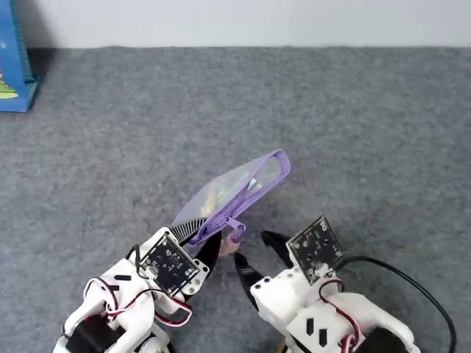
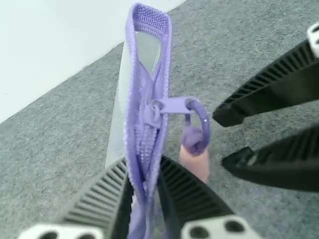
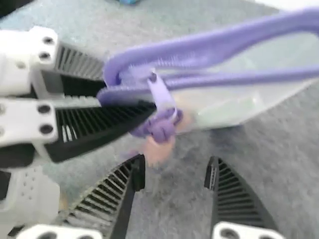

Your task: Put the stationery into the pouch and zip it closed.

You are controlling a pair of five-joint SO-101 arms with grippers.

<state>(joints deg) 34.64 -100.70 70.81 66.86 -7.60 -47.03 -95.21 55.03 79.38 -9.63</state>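
The table (image 1: 110, 132) is covered all over with a grey, felt-like cloth of fine, even nap, which runs back to the far edge, where it meets a plain white wall (image 1: 243, 22) in a straight line. At the table's far left corner a blue box (image 1: 13, 70) with a bright printed face stands upright against the wall, a dark shadow beside it. The light is soft and even, with faint shadows on the cloth.

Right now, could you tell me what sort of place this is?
Likely a robot lab bench: grey felt-like tabletop, bare white wall, two white servo arms at a translucent purple zip pouch.
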